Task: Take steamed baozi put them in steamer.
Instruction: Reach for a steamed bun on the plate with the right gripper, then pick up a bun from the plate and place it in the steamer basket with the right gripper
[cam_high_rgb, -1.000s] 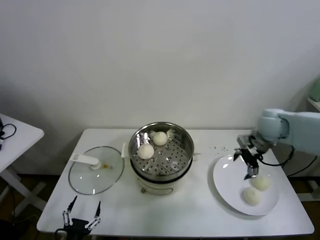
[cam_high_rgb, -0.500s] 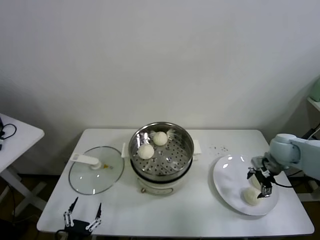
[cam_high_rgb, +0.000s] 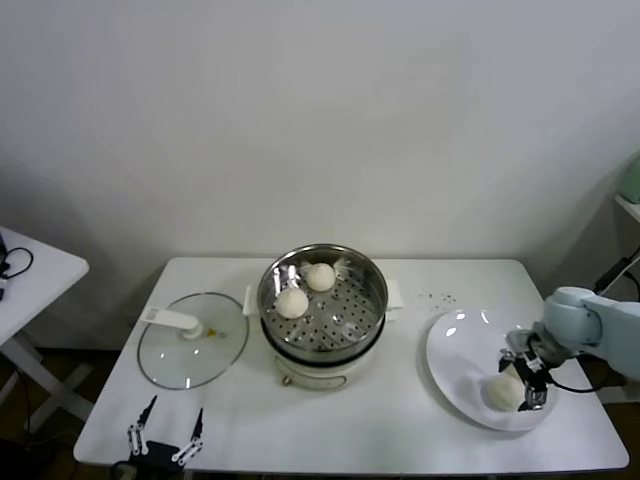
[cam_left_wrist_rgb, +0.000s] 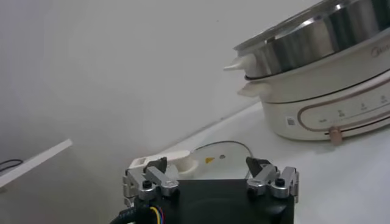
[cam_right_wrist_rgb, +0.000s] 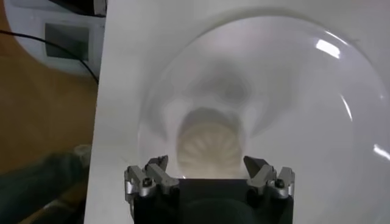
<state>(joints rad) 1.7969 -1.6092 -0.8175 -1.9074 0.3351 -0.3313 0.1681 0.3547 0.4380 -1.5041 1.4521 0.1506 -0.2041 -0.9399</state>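
Cream-white steamed baozi (cam_high_rgb: 292, 302) sit in a shiny steel steamer (cam_high_rgb: 323, 300) whose floor is dotted with perforations, mounted on a cream-white base marked with a thin brownish outline and a small tan knob. Another pale bun (cam_right_wrist_rgb: 211, 148), its top creased in radiating pleats, rests on a glossy white plate (cam_high_rgb: 460, 350). A clear glass lid (cam_high_rgb: 192, 340) carries a white handle and a small yellow mark. The table (cam_high_rgb: 400, 430) is white; the right gripper (cam_high_rgb: 532, 385) is black with silver fittings.
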